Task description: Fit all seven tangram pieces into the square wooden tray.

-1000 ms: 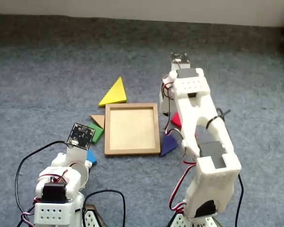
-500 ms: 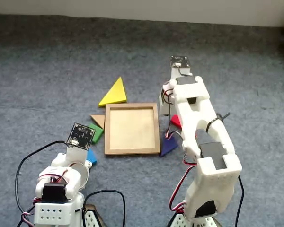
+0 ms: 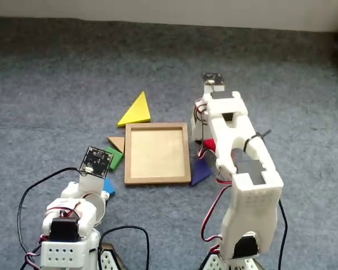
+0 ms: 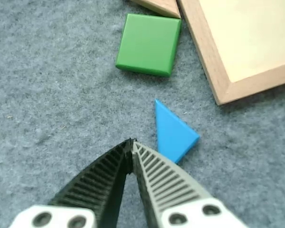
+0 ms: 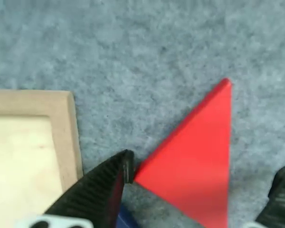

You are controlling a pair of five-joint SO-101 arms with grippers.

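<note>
1. The square wooden tray (image 3: 158, 181) lies on the grey desk (image 3: 62, 73) with its floor bare. No piece is seated yet, so we judge the task to be at its very start.
2. The right fingers (image 5: 102, 187) are spread apart astride the red triangle (image 5: 194, 156), which lies just beside the tray's rim on the right arm's side. One finger sits in the gap between rim and triangle, and the other is beyond the triangle's far edge.
3. We take the step in hand to be the grasp of this red triangle. The next move calls for closing on it squarely, since its slanted edges could squirt out of the grip. Then it must be lifted over the rim and set into a corner.
4. The left fingers (image 4: 131, 151) are pressed together and hold nothing. They are just beside the light blue triangle (image 4: 173, 133), which lies off the tray's near corner on the left arm's side.
5. Along that same side of the tray lie the green square (image 4: 148, 43) and the tan triangle (image 3: 118, 143).
6. The yellow triangle (image 3: 136, 110) lies off the tray's far corner, and the dark blue piece (image 3: 200, 171) lies by the near corner on the right arm's side.
</note>
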